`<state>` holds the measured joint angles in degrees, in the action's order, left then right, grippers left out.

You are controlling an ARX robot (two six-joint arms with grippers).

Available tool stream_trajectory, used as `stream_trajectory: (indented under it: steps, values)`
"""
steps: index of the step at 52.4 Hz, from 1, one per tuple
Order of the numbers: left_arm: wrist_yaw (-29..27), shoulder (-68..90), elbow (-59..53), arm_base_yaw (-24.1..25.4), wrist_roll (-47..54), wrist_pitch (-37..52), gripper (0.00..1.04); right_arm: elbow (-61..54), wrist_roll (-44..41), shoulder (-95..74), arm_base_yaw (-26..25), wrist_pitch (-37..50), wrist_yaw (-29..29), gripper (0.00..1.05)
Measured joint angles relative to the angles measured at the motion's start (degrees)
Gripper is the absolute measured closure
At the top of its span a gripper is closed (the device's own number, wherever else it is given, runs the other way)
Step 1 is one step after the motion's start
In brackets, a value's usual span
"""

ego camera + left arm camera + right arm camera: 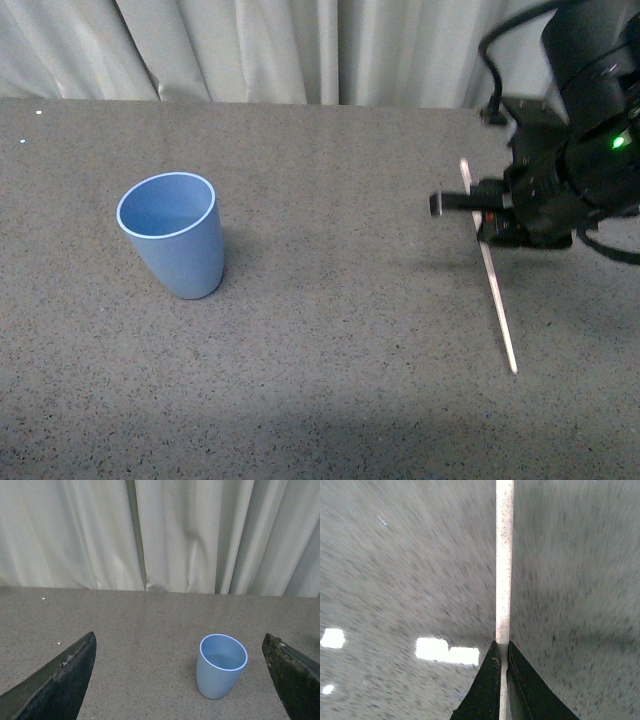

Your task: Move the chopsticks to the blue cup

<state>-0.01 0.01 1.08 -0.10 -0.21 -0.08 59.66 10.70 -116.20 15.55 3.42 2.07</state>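
Note:
The blue cup [173, 234] stands upright and empty on the grey table, left of centre. It also shows in the left wrist view [220, 665], between my left gripper's wide-open black fingers [60, 682], well ahead of them. My left gripper [182, 680] is empty. My right gripper [480, 212] is at the far right, above the table, shut on the chopsticks [490, 270], a thin cream-white stick that slants down with its lower tip near the table. In the right wrist view the stick [503, 560] runs straight out from my shut gripper [502, 652].
The grey speckled table [330, 330] stretches between the cup and my right arm. Pale curtains [300, 50] hang behind the table's far edge. Bright light patches [447, 652] show in the blurred right wrist view.

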Motion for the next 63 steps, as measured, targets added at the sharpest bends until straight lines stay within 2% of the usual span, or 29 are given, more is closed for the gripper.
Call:
stream_trajectory:
  steps: [5,8,12,16,22,26,32,55,63]
  values:
    - [0.00,0.00,0.00,0.00,0.00,0.00,0.07,-2.62,-0.90,4.90,1.22,7.69,0.98,1.04]
    - [0.02,0.00,0.00,0.00,0.00,0.00,0.07,-4.46,-2.27,8.61,2.67,15.28,2.03,1.04]
    - [0.00,0.00,0.00,0.00,0.00,0.00,0.07,-6.69,-2.97,11.19,4.92,27.17,6.12,1.04]
    - [0.00,0.00,0.00,0.00,0.00,0.00,0.07,-7.87,-4.70,11.10,7.02,34.99,9.42,1.04]
    - [0.00,0.00,0.00,0.00,0.00,0.00,0.07,-8.00,-6.43,9.33,10.34,44.06,18.03,1.04]
    - [0.00,0.00,0.00,0.00,0.00,0.00,0.07,-6.49,-6.47,7.76,12.17,46.12,21.84,1.04]
    - [0.00,0.00,0.00,0.00,0.00,0.00,0.07,-1.77,-5.99,4.15,14.69,46.18,24.20,1.04]
    - [0.00,0.00,0.00,0.00,0.00,0.00,0.07,12.90,-2.25,-7.26,18.40,43.19,26.03,1.04]
    - [0.00,0.00,0.00,0.00,0.00,0.00,0.07,14.45,-1.92,-10.38,18.75,42.64,25.90,1.04]
